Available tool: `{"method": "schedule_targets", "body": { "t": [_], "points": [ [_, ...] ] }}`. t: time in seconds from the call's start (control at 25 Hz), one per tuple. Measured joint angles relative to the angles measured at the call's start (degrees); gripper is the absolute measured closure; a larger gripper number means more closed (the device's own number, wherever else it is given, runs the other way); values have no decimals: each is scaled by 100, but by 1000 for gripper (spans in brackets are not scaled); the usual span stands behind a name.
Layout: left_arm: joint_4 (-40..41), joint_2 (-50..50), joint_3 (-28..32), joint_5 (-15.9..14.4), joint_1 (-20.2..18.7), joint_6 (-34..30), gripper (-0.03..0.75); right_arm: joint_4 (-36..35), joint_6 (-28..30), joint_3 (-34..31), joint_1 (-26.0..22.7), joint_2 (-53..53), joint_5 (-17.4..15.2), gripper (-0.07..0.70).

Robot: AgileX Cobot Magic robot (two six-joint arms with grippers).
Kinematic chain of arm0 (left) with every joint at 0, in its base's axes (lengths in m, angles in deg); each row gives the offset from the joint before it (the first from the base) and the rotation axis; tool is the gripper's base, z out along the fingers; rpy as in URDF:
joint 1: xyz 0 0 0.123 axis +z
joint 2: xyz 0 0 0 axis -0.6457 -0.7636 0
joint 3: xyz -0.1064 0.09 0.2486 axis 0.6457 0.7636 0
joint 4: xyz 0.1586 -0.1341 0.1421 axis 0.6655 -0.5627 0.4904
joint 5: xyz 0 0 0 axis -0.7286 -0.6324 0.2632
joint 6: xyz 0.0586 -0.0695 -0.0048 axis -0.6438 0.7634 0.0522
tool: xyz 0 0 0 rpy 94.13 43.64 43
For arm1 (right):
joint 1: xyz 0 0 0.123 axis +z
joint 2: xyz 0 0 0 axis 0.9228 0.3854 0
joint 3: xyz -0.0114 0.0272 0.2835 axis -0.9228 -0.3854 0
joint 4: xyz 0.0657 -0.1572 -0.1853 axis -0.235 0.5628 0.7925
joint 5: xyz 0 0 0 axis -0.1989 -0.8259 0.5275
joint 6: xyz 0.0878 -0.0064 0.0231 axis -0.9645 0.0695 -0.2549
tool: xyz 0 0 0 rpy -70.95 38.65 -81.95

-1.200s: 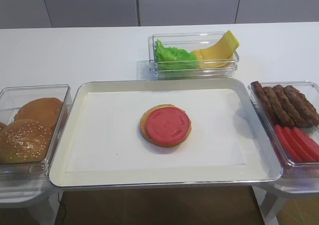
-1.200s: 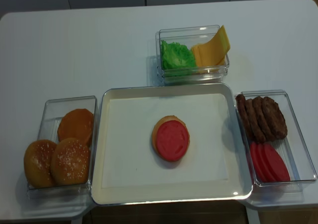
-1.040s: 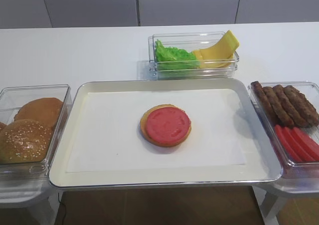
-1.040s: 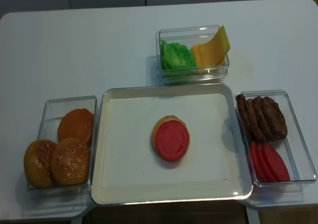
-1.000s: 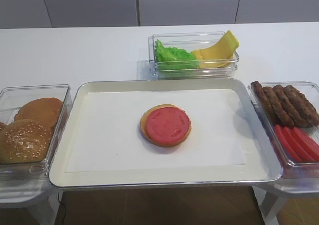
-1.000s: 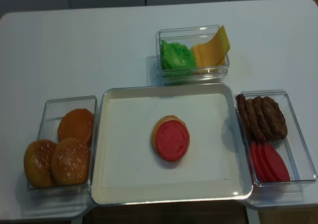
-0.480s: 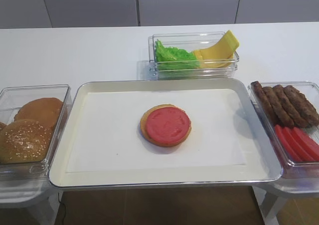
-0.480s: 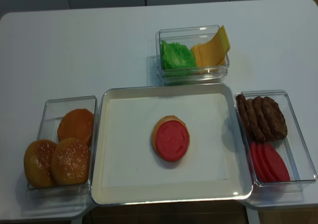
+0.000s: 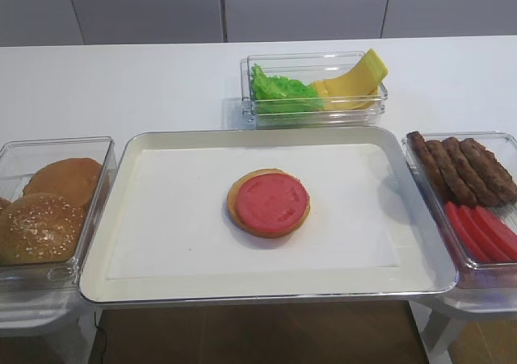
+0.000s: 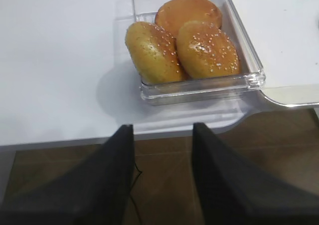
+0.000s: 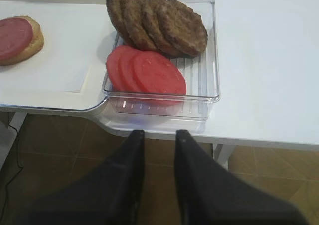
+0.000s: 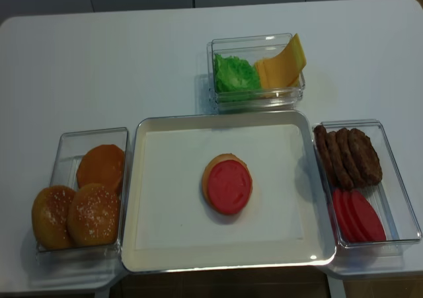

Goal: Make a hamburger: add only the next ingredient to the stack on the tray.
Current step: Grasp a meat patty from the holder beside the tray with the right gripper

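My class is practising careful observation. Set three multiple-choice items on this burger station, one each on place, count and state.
1. Where are the meat patties?
A) in the clear box right of the tray
B) on the tray
C) on a plate

2. How many buns are there?
A) two
B) three
C) five

3. What tops the stack?
A) a red disc
B) a patty
C) a bun top

A: they lean behind the red slices.
B: the left wrist view shows three.
A: nothing covers the disc.

Open space above patties (image 11: pixel 159 23); clear box wall (image 11: pixel 164 105) fronts them
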Motion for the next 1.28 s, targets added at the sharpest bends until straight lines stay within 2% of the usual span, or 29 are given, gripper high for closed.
{"method": "schedule_targets", "body": {
  "t": [0.36, 0.44, 0.56, 0.64, 0.88, 1.0, 1.28],
  "points": [
    [0, 0, 0, 0, 0, 0, 425, -82, 55, 0, 0, 0, 0, 460],
    [0, 0, 0, 0, 0, 0, 425, -91, 55, 0, 0, 0, 0, 415],
    [0, 0, 0, 0, 0, 0, 425, -104, 20, 0, 0, 0, 0, 297],
    [0, 0, 0, 0, 0, 0, 425, -117, 20, 0, 0, 0, 12, 246],
    [0, 0, 0, 0, 0, 0, 425, -127, 20, 200, 0, 195, 83, 218],
    [0, 0, 0, 0, 0, 0, 425, -127, 20, 466, 0, 701, 241, 218],
    [0, 0, 0, 0, 0, 0, 425, -247, 20, 1275, 0, 2603, 1020, 218]
  ]
}}
